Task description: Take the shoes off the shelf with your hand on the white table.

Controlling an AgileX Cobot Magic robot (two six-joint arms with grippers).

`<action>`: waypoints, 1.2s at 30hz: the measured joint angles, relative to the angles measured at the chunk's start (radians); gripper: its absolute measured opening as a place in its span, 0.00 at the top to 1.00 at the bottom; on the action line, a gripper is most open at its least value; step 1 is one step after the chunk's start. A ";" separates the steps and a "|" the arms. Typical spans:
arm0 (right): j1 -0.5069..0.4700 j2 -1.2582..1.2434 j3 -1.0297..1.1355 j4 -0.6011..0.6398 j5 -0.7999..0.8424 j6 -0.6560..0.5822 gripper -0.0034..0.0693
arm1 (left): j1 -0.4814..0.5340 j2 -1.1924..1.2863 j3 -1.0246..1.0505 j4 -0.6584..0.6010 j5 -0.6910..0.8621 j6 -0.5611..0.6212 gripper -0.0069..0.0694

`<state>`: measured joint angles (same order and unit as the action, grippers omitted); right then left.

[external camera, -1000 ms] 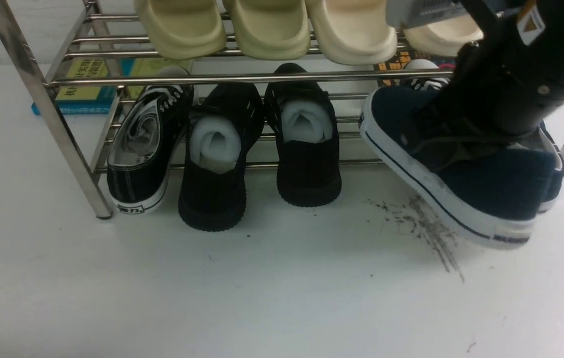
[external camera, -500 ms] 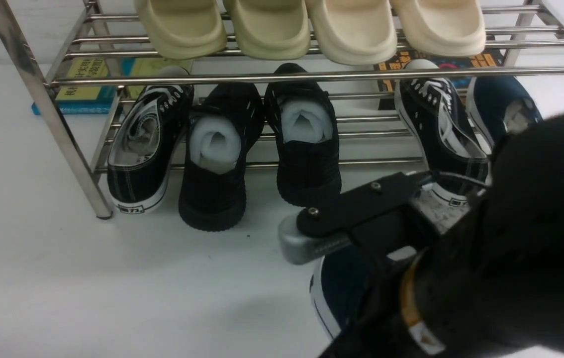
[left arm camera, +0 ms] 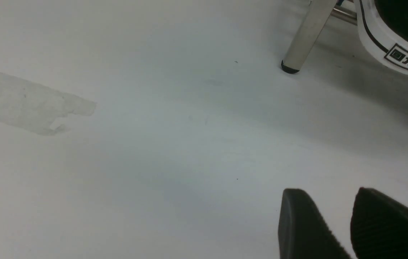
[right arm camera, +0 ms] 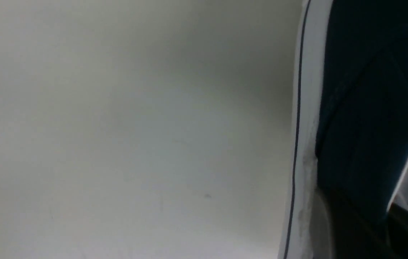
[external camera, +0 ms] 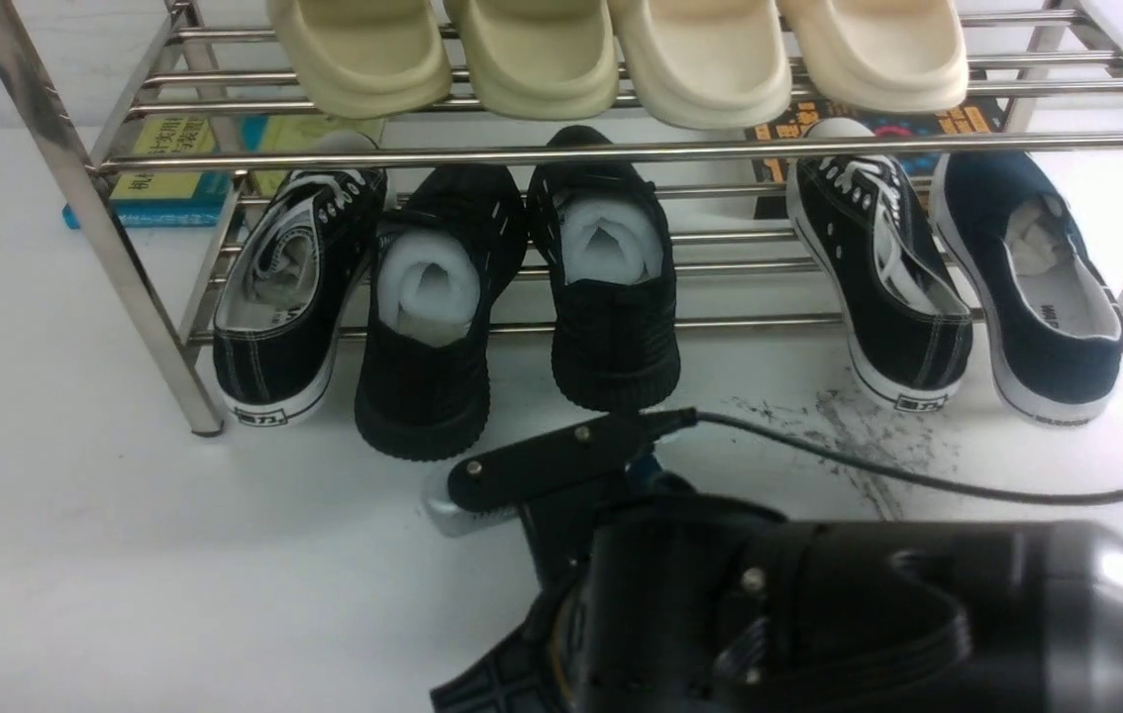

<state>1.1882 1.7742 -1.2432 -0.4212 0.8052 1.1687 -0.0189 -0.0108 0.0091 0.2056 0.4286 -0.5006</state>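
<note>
One navy-blue shoe point(external camera: 1057, 371) sits at the right end of the steel shelf's point(external camera: 522, 153) lower tier, white insole and paper showing. The other navy shoe point(right arm camera: 362, 108), with a white sole and a thin navy stripe, fills the edge of the right wrist view. My right gripper point(right arm camera: 362, 219) is shut on its side wall, low over the white table point(external camera: 126, 555). I cannot tell if the sole touches. In the front view the big black hand point(external camera: 819, 614) hides this shoe. My left gripper point(left arm camera: 330, 194) is open and empty above the table.
Cream slippers point(external camera: 532, 59) lie on the top tier. Below are black lace-up sneakers point(external camera: 284, 297) point(external camera: 888, 287) and two all-black shoes with foam rolls point(external camera: 433, 317). Books point(external camera: 170, 168) lie behind. Black scuff streaks point(external camera: 859, 436) mark the table. A shelf leg point(left arm camera: 304, 36) stands near my left gripper.
My right hand has carried the navy shoe from in front of the shelf's right end down, towards the camera and leftwards. The arm now covers the shoe. The sneaker and second navy shoe are uncovered.
</note>
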 joint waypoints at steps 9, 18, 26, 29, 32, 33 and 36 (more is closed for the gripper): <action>0.001 0.098 0.000 -0.013 -0.099 0.061 0.87 | 0.000 0.000 0.000 0.000 0.000 0.000 0.59; 0.002 0.123 -0.002 -0.071 -0.121 0.229 0.75 | 0.000 0.000 0.000 0.000 0.000 0.000 0.59; 0.000 0.067 -0.095 -0.042 0.016 0.122 0.35 | 0.000 0.000 0.000 0.000 0.000 0.000 0.59; 0.000 -0.005 -0.149 0.028 0.142 -0.047 0.31 | 0.000 0.000 0.000 0.000 0.000 0.000 0.59; 0.000 -0.106 -0.209 0.061 0.298 -0.251 0.33 | 0.000 0.000 0.000 0.000 0.000 0.000 0.59; 0.000 -0.113 -0.213 0.063 0.318 -0.276 0.34 | 0.000 0.000 0.000 0.000 0.000 0.000 0.59; -0.007 -0.232 -0.244 0.013 0.400 -0.420 0.41 | 0.000 0.000 0.000 0.000 0.000 0.000 0.59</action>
<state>1.1812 1.5421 -1.4870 -0.4081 1.2055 0.7486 -0.0189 -0.0108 0.0091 0.2056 0.4286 -0.5006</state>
